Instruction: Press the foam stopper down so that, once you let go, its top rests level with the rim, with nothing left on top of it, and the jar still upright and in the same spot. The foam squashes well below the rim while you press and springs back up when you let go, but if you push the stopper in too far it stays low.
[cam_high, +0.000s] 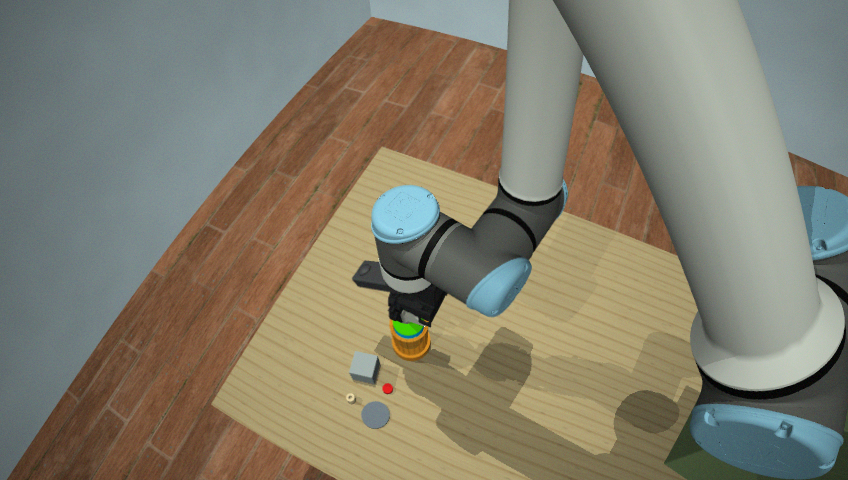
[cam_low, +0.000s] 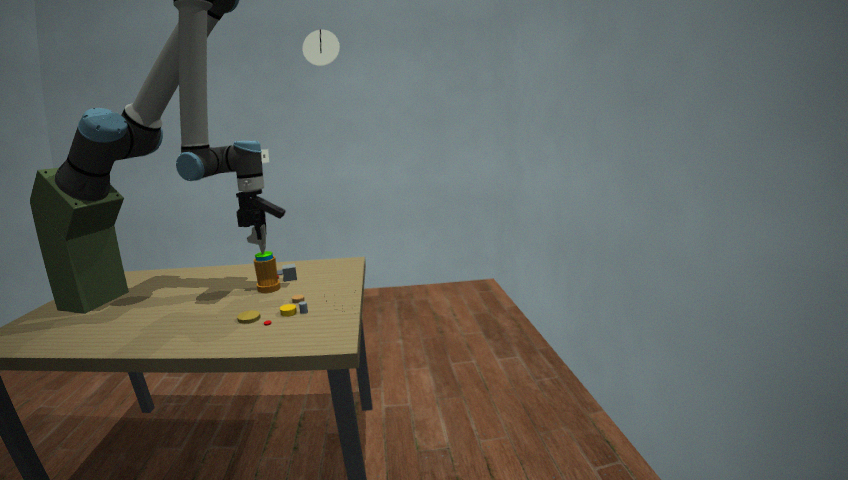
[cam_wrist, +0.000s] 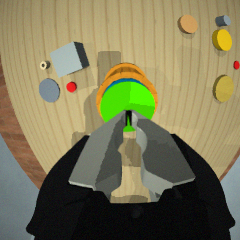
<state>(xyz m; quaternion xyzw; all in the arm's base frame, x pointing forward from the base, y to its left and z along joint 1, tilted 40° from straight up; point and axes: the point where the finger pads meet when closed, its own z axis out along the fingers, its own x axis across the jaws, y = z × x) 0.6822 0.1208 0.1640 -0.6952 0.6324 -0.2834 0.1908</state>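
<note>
The gripper (cam_low: 260, 242), clenched and empty, hangs just above the green foam stopper (cam_wrist: 127, 101) in the orange jar (cam_low: 267, 275).

Green stopper (cam_wrist: 127, 101), orange jar (cam_high: 411, 346)
</note>
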